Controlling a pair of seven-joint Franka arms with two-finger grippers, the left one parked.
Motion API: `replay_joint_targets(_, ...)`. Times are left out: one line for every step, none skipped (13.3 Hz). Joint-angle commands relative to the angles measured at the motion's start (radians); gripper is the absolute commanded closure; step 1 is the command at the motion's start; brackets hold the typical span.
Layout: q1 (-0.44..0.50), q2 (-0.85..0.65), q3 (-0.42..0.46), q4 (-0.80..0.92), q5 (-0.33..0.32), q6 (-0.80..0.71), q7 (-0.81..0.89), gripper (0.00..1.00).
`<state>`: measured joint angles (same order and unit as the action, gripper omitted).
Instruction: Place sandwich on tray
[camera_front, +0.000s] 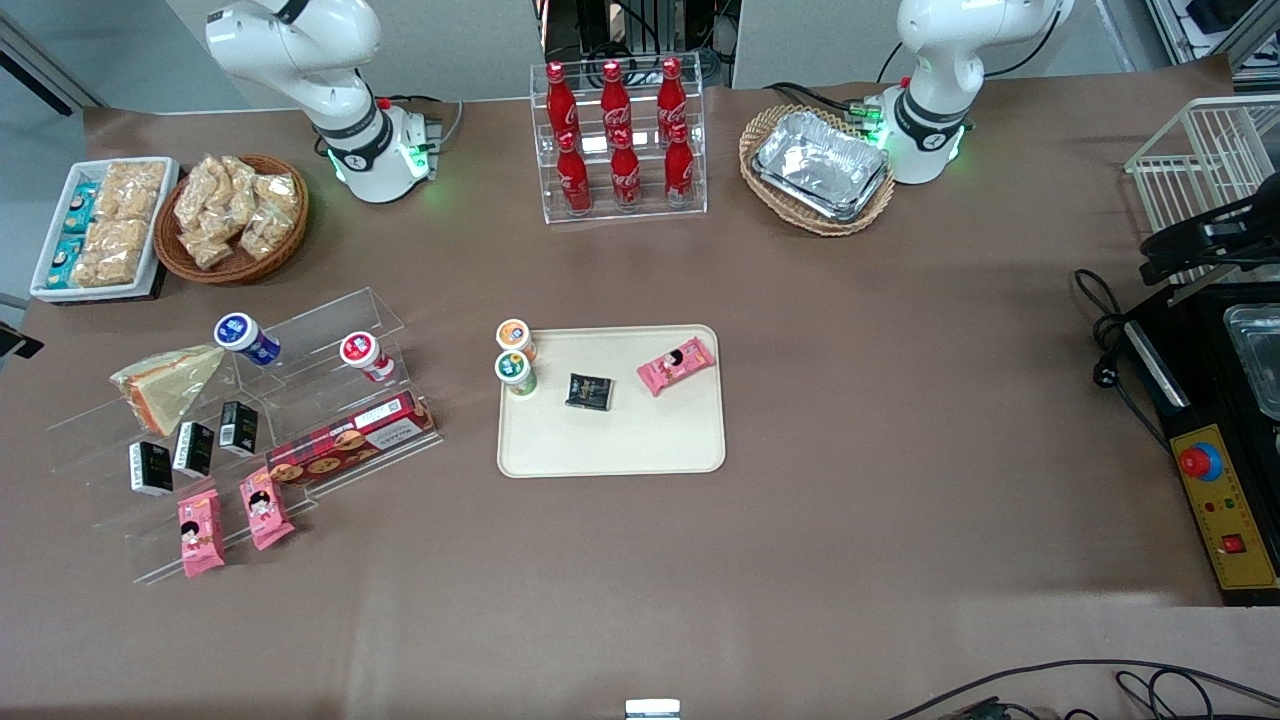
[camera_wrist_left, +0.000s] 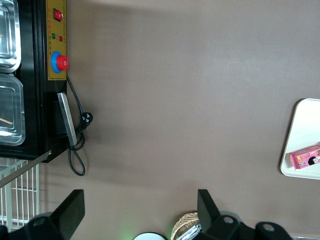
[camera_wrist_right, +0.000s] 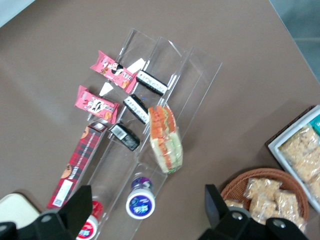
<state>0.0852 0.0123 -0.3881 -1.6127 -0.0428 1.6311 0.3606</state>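
Note:
The sandwich (camera_front: 165, 385), a triangular wedge in clear wrap, lies on the top step of a clear acrylic stand (camera_front: 300, 345) toward the working arm's end of the table. In the right wrist view the sandwich (camera_wrist_right: 165, 137) shows its orange and green filling edge. The cream-beige tray (camera_front: 610, 445) lies mid-table, apart from the stand; its edge also shows in the left wrist view (camera_wrist_left: 300, 130). My gripper (camera_wrist_right: 145, 215) hangs open and empty high above the stand, over a blue-lidded cup (camera_wrist_right: 140, 204), with the sandwich just past its fingertips (camera_wrist_right: 77, 207). The gripper's tip shows at the left edge of the front view.
The stand also holds a red-lidded cup (camera_front: 362, 352), black packets (camera_front: 195, 448), pink snack packets (camera_front: 200, 533) and a red biscuit box (camera_front: 350, 437). The tray holds two cups (camera_front: 516, 360), a black packet (camera_front: 589, 391) and a pink packet (camera_front: 677, 365). A snack basket (camera_front: 235, 215) stands near the arm's base.

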Motion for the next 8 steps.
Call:
replay_joint_targets(-0.021, 0.002, 0.005, -0.065, -0.006, 0.049, -0.065, 0.00)
replay_joint_targets(-0.022, -0.001, 0.005, -0.102, -0.003, 0.074, -0.065, 0.00)
replay_joint_targets(-0.022, -0.005, 0.003, -0.146, -0.003, 0.111, -0.066, 0.00)
replay_joint_targets(-0.022, -0.009, -0.006, -0.192, -0.003, 0.156, -0.074, 0.00)
replay_joint_targets(-0.021, -0.009, -0.023, -0.237, -0.002, 0.203, -0.095, 0.00)
replay_joint_targets(-0.021, -0.009, -0.032, -0.281, -0.002, 0.252, -0.113, 0.00)
replay_joint_targets(-0.021, -0.009, -0.041, -0.332, -0.002, 0.303, -0.123, 0.00)
replay_joint_targets(-0.022, -0.012, -0.047, -0.379, -0.002, 0.356, -0.138, 0.00)
